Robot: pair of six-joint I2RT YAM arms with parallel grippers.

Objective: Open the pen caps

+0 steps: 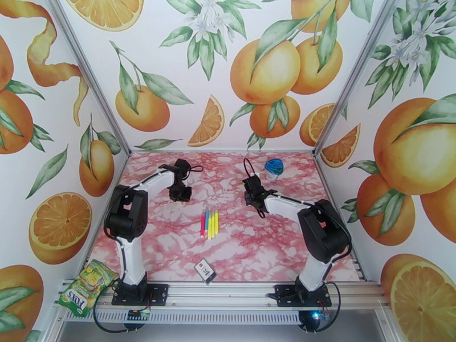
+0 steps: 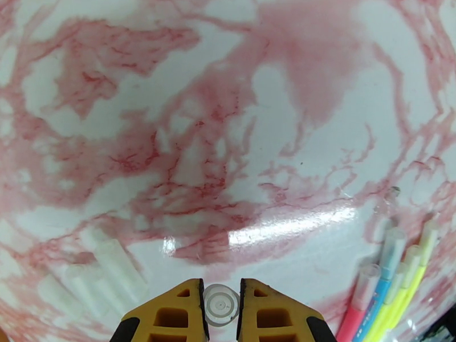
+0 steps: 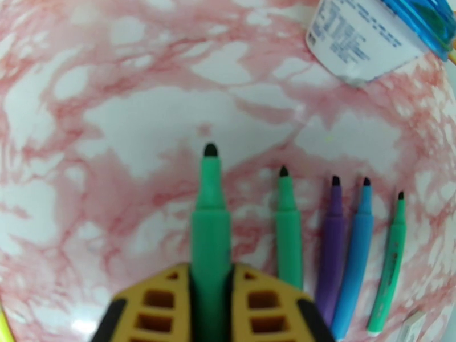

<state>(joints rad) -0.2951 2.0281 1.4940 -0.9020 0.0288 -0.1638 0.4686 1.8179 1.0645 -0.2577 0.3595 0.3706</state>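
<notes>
Tabletop [image 1: 171,252], pink-veined marble, holds pens [image 1: 209,222]; orange-printed walls [image 1: 228,69] around.

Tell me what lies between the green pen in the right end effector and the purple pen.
In the right wrist view, one more uncapped green pen lies between the held green pen and the purple pen.

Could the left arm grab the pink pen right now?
Probably not yet. The left gripper is shut on a clear pen cap, so it is already full. The pink pen lies close by on bare table, so after dropping the cap the way looks free.
</notes>
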